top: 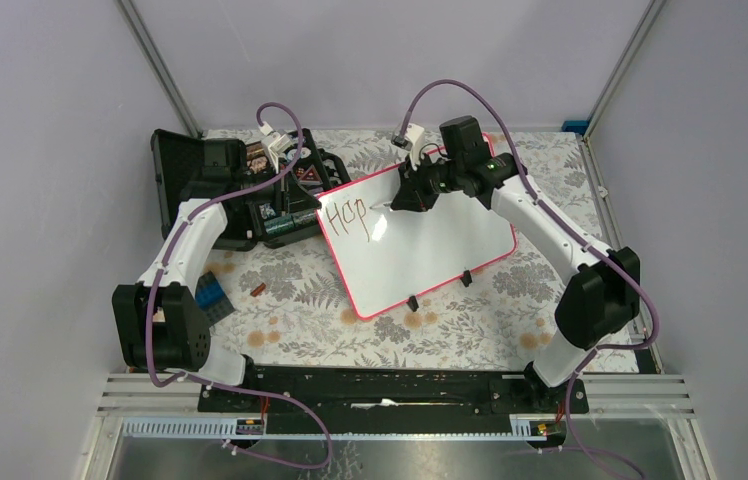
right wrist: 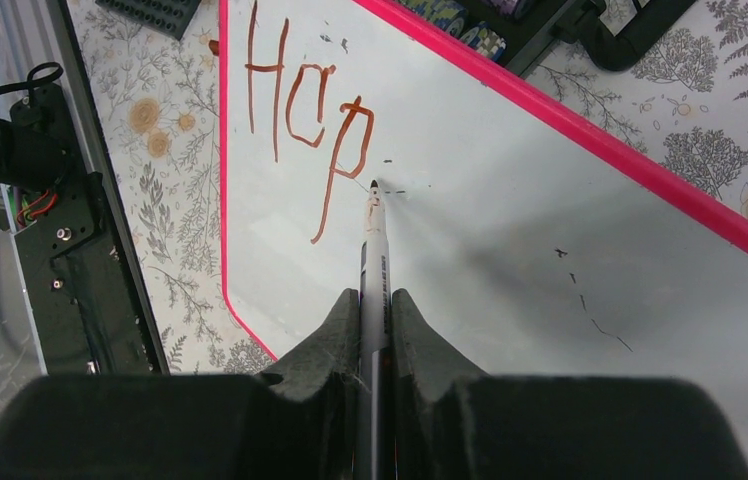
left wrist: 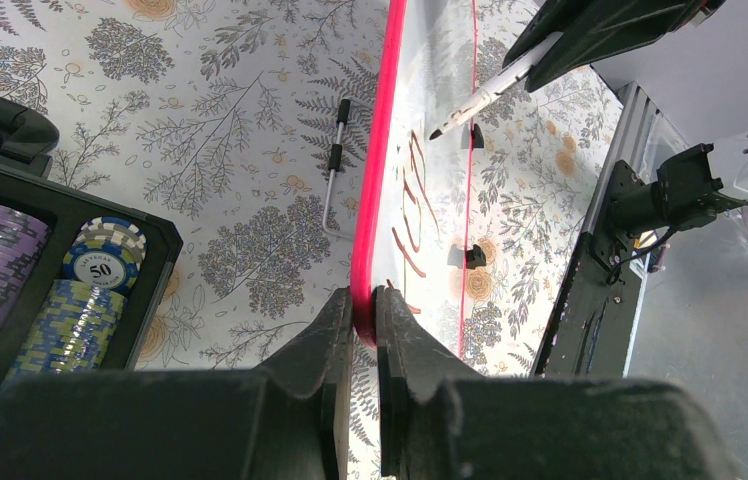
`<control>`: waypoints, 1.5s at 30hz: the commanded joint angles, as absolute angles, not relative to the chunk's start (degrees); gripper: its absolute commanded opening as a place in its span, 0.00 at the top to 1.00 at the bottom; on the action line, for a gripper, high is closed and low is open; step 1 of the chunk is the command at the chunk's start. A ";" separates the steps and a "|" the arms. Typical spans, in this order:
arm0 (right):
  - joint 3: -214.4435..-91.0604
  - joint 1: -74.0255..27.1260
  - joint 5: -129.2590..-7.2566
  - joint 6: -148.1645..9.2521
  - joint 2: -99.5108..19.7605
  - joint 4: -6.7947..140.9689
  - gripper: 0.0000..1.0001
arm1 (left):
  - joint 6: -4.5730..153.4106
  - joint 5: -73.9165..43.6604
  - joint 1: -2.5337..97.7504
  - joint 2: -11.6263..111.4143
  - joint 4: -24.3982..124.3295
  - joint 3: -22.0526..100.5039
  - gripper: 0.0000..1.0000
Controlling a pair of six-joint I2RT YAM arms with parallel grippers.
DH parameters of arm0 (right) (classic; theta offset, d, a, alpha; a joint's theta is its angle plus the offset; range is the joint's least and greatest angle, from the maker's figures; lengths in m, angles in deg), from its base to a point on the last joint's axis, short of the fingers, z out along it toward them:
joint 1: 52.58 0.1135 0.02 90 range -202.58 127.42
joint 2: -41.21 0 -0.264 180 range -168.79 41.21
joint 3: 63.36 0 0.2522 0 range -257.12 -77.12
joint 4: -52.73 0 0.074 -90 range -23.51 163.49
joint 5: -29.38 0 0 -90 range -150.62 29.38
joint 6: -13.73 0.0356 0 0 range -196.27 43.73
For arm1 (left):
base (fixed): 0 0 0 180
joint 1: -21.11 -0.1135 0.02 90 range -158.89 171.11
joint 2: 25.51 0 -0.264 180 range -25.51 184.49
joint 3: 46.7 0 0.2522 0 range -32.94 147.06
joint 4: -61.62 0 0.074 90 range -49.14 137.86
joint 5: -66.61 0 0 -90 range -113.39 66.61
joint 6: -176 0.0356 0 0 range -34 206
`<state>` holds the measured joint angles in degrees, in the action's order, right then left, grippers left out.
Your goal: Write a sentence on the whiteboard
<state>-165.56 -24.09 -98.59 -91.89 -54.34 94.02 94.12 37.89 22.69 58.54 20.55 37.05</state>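
The whiteboard [top: 430,250], white with a pink-red rim, lies tilted on the floral table. Dark brownish letters "Hop" [top: 347,215] stand at its upper left; they also show in the right wrist view [right wrist: 310,120]. My left gripper [left wrist: 363,300] is shut on the whiteboard's rim [left wrist: 378,180] at that corner. My right gripper [right wrist: 375,300] is shut on a marker [right wrist: 374,250]; its tip sits on the board just right of the "p". In the top view my right gripper [top: 402,200] hovers over the board's upper middle.
A black plastic case [top: 240,185] with poker chips [left wrist: 90,260] lies open left of the board. A blue block [top: 214,293] and a small brown piece [top: 258,290] lie at the left. Two black clips [top: 413,302] sit on the board's near edge.
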 commanded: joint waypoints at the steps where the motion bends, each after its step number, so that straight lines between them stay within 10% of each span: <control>1: -167.43 -24.10 -97.65 -92.48 -54.91 92.83 1.00 | 97.16 38.14 24.19 57.37 21.76 36.86 1.00; 45: -172.12 -26.46 -97.21 -93.75 -57.26 94.71 1.00 | 97.69 37.85 24.27 57.29 21.14 36.95 1.00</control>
<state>-169.12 -27.58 -98.20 -93.55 -55.85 95.59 94.77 37.38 22.78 58.52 20.53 37.05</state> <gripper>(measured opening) 0.166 0.107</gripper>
